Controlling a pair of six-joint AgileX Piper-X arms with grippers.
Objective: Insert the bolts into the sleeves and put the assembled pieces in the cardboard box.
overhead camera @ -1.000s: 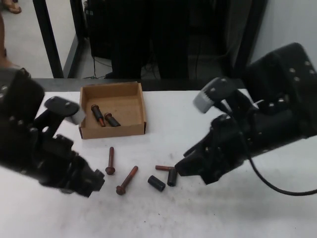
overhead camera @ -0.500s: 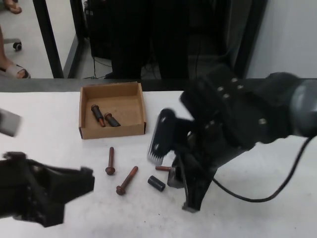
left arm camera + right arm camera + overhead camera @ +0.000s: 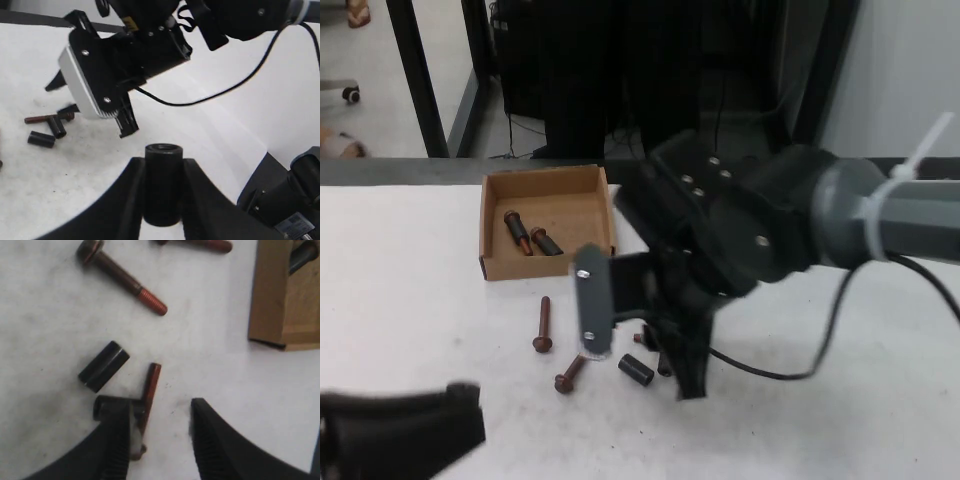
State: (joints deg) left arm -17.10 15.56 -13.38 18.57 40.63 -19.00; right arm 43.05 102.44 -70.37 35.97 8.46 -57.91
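The right pincer hangs low over the desk with its fingers moderately wide apart. The short bolt it seems meant to take lies below them, nearer one finger rather than centred. The pincer should shift sideways and down until the shank sits mid-gap. It should then close near the head end, so the threaded tip sticks out free to enter the sleeve that the left pincer holds upright and clamped at the near edge of the desk. A stubby sleeve lies below that same finger and a loose sleeve lies just beside the bolt, so either could be nudged or pinched along with it. A longer bolt lies well apart. The cardboard box stands farther back with two assembled pieces in it, out of the way
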